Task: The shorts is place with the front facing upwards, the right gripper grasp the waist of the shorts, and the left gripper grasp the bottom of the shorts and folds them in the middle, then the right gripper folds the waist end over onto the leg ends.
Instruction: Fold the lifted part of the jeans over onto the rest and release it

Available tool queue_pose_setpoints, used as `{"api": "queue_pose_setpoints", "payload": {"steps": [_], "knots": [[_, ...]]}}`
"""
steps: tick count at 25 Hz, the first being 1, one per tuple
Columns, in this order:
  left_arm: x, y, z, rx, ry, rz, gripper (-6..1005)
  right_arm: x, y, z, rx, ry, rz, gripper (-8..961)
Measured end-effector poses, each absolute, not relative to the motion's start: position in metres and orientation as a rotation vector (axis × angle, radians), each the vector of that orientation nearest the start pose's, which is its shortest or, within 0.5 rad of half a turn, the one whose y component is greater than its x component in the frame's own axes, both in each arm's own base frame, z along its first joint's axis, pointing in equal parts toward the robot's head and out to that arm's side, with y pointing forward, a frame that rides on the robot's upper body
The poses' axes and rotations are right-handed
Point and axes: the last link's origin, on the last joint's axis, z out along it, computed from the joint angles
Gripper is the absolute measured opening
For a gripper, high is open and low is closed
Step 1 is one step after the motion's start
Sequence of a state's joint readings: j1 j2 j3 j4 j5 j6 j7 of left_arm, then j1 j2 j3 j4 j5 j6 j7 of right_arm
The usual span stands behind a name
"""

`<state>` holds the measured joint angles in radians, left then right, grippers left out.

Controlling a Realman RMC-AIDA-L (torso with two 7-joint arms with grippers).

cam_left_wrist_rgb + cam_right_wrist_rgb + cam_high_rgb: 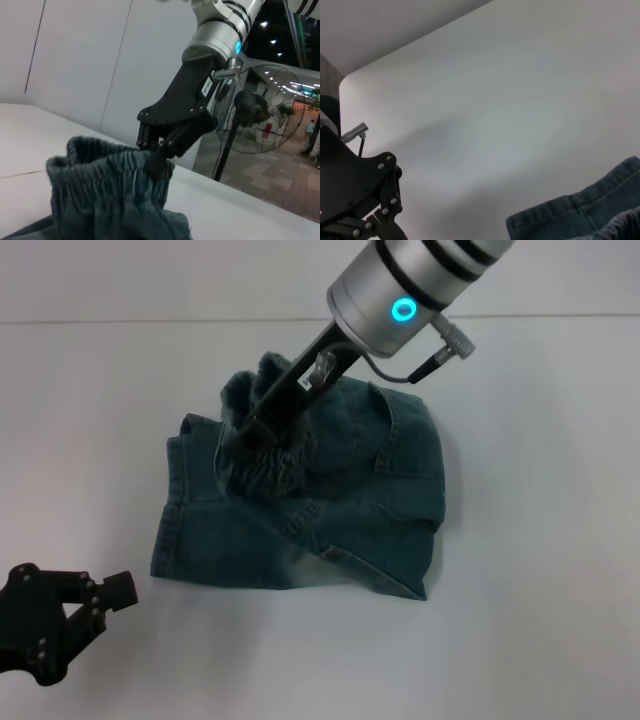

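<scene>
Nearest, off the shorts' (340,510) near-left corner: my left gripper (85,625), fingers shut, holding nothing, above the white table (540,620). Shorts lie mid-table, rumpled. At their far-left part, my right gripper (250,425) pinches the gathered waist (262,465), lifted above the denim.

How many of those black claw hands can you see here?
2. The right gripper is over the table's middle, pinching the shorts' gathered waist. The left gripper sits at the near left, off the cloth.

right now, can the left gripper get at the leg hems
Probably yes: the leg hems face the left gripper, only table between; the right gripper pinches the waist farther off.
</scene>
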<state>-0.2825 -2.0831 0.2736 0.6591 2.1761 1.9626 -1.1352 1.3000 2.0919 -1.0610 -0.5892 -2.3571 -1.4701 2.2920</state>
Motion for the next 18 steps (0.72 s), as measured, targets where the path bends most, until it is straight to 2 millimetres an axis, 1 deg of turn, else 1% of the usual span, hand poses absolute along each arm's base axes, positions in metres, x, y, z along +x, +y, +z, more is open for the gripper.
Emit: {"api": "queue_pose_setpoints", "payload": {"steps": [4,10,14,18], "knots": [[-0.325,0.214,0.035,-2.592,-0.651,-0.952,13,0.028,0.405,-0.071,-3.1,0.723,-0.169,72],[-0.322,0.217,0.032,-2.613,-0.644,-0.959,12,0.034,0.403,-0.07,-3.116,0.712,-0.17,282],[-0.321,0.218,0.03,-2.618,-0.644,-0.965,12,0.04,0.402,-0.068,-3.121,0.712,-0.159,475],[-0.321,0.218,0.03,-2.617,-0.665,-0.97,17,0.053,0.4,-0.059,-3.125,0.73,-0.103,629]]}}
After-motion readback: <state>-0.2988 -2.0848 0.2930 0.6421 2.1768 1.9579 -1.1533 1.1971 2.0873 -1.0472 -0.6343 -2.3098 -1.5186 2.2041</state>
